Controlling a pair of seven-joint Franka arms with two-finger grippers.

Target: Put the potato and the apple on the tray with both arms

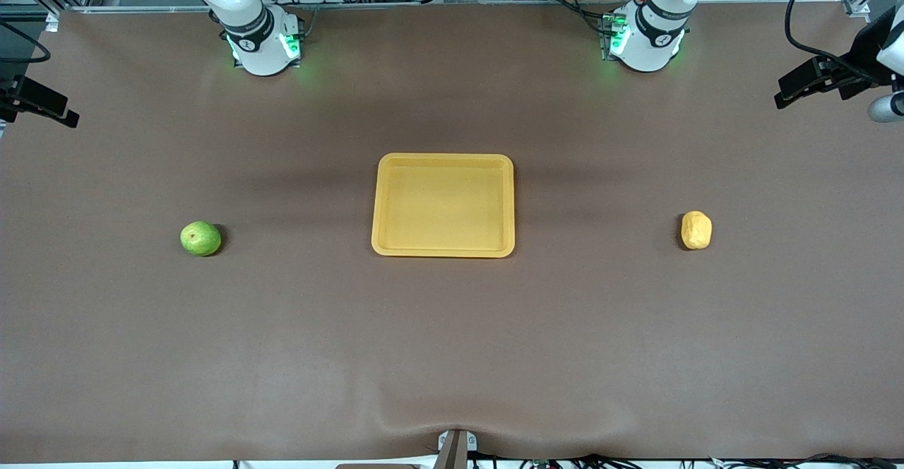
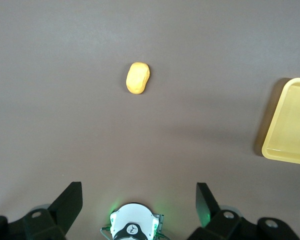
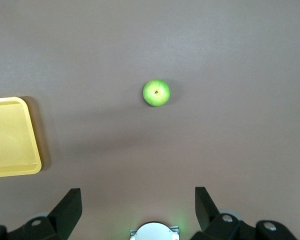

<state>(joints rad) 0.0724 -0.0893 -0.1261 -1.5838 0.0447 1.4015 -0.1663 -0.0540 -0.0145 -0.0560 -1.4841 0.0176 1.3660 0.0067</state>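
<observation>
The yellow-orange tray (image 1: 443, 204) lies empty in the middle of the table. The green apple (image 1: 200, 238) sits on the table toward the right arm's end. The yellow-tan potato (image 1: 696, 230) sits toward the left arm's end. Both hands show at the side edges of the front view. In the left wrist view my left gripper (image 2: 137, 192) is open and empty, high above the table over its own base, with the potato (image 2: 138, 78) and a tray corner (image 2: 290, 125) far below. In the right wrist view my right gripper (image 3: 137, 197) is open and empty, high above the apple (image 3: 156, 93) and the tray's edge (image 3: 10, 137).
The right arm's base (image 1: 265, 45) and the left arm's base (image 1: 646, 38) stand at the table's far edge. My black grippers reach in at both ends of the table (image 1: 823, 80) (image 1: 39, 102). A small clamp (image 1: 455, 448) sits at the near edge.
</observation>
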